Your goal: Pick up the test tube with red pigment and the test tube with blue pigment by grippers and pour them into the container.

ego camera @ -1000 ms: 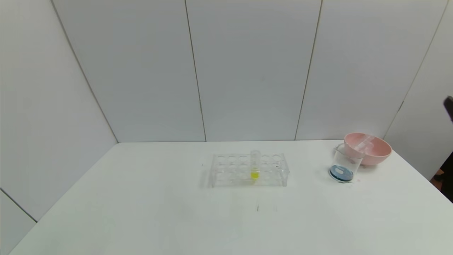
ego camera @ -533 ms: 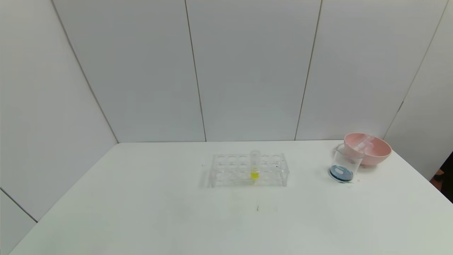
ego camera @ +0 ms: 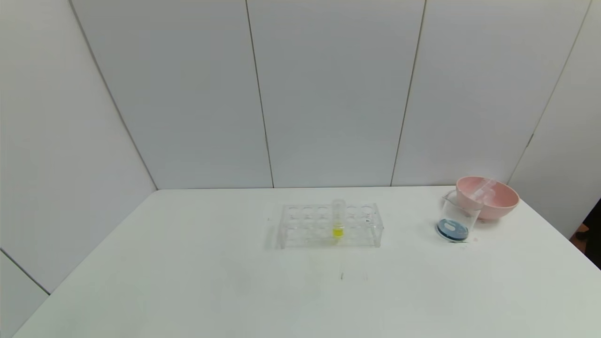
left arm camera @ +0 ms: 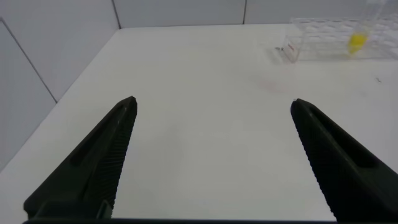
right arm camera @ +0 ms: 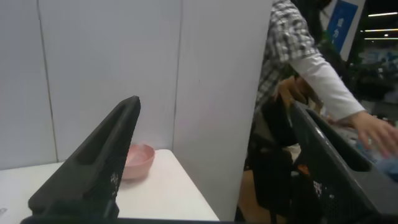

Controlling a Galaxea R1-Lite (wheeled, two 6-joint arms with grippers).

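From my remote station, the white bench (ego camera: 188, 281) carries a clear tube rack (ego camera: 330, 226) near the middle of its far half, one tube with yellow liquid (ego camera: 338, 223) standing upright in it. Toward the far right corner the container (ego camera: 458, 217) stands with dark blue liquid pooled in its bottom, touching or just in front of the pink bowl (ego camera: 488, 197), where a clear empty tube seems to lie; I cannot tell which test tube it is. My left gripper (left arm camera: 211, 155) hangs with its fingers spread wide over the near left part of the bench, holding nothing. My right gripper (right arm camera: 217, 162), equally wide and empty, is inside the bench's right edge, with a person in a checked shirt (right arm camera: 298, 56) beyond it.
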